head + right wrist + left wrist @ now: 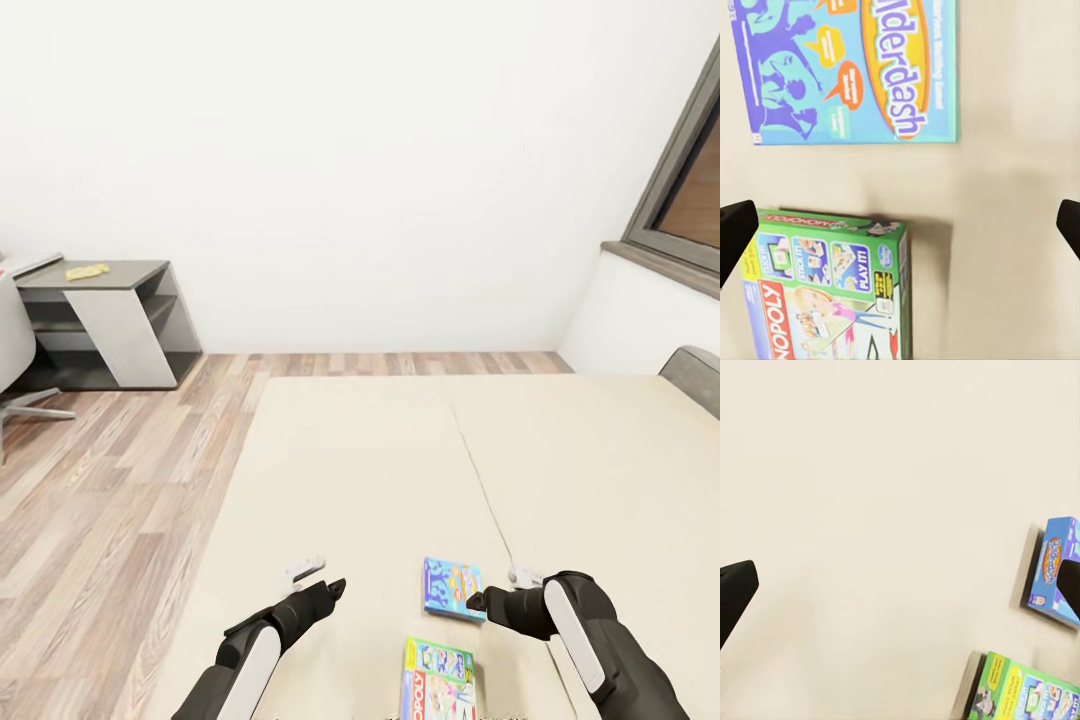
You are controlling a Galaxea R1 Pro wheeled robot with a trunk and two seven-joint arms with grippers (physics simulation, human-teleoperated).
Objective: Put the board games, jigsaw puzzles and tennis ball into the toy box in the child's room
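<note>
Lying flat nearest the robot on the bed (380,470), the green board game (438,680) sits just short of the blue "Balderdash" board game (453,588). Left gripper (335,590) hovers over bare mattress, well left of both boxes; its opening cannot be determined. Right gripper (480,601) hangs at the blue box's right edge, fingertips (735,229) spread wide, holding nothing. Farther off stands a dark grey-topped cabinet (110,320).
</note>
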